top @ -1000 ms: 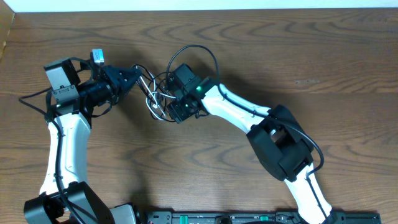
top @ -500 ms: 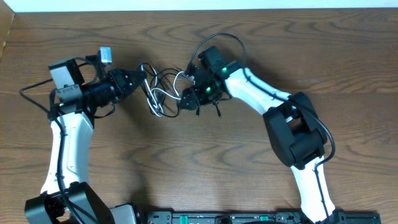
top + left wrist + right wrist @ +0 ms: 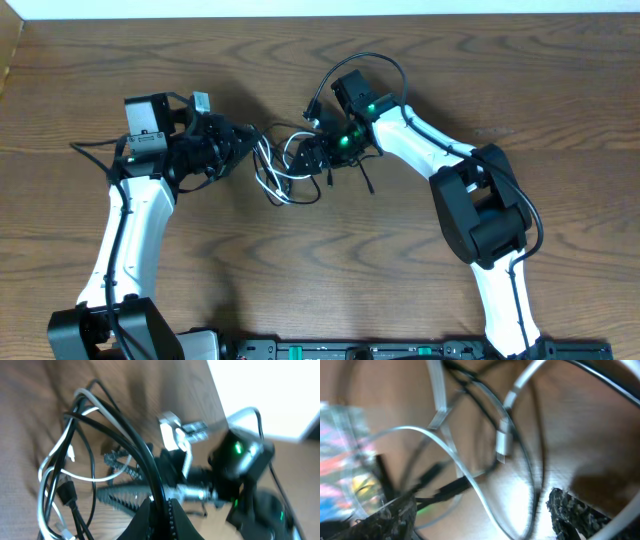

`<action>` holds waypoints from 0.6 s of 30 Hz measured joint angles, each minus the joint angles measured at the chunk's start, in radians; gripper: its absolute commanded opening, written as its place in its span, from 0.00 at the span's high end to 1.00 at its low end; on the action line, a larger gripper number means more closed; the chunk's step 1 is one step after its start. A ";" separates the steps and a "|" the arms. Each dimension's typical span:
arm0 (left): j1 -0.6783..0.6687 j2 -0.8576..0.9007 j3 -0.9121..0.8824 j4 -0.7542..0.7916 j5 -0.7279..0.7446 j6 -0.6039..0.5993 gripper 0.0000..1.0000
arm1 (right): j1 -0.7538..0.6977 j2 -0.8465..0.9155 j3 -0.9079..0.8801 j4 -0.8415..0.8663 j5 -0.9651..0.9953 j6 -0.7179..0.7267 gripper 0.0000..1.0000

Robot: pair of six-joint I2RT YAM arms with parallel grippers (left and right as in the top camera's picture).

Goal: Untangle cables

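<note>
The tangle of a thin white cable (image 3: 268, 176) and a thin black cable (image 3: 303, 192) lies mid-table between my two grippers. My left gripper (image 3: 243, 141) is shut on the black cable (image 3: 145, 452), which runs up out of its closed fingertips (image 3: 161, 504). The white cable (image 3: 50, 465) loops to the left of it. My right gripper (image 3: 312, 155) is at the tangle's right side. Its fingers (image 3: 480, 517) are wide apart, and the white cable (image 3: 470, 480) and a white plug (image 3: 503, 442) hang loose between and above them. The view is blurred.
A black plug end (image 3: 366, 184) dangles below the right wrist. The arms' own thicker black wires (image 3: 372, 62) arch over the right wrist and trail left of the left arm (image 3: 95, 146). The table's far edge (image 3: 320, 14) runs along the top.
My left arm has moved right toward the middle with the black cable in it. My right gripper has shifted right and up. The loops now sag lower between the grippers.
</note>
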 measured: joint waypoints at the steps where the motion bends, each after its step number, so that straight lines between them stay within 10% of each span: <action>1: 0.000 0.000 0.000 0.001 -0.023 -0.048 0.92 | -0.002 0.000 0.000 0.000 -0.026 -0.010 0.18; 8: 0.000 0.000 0.000 0.001 -0.152 -0.439 0.92 | -0.008 0.000 0.000 -0.011 -0.216 -0.142 0.14; 18: 0.020 0.000 0.000 0.002 -0.239 -0.697 0.93 | -0.003 0.000 0.000 -0.019 -0.295 -0.261 0.13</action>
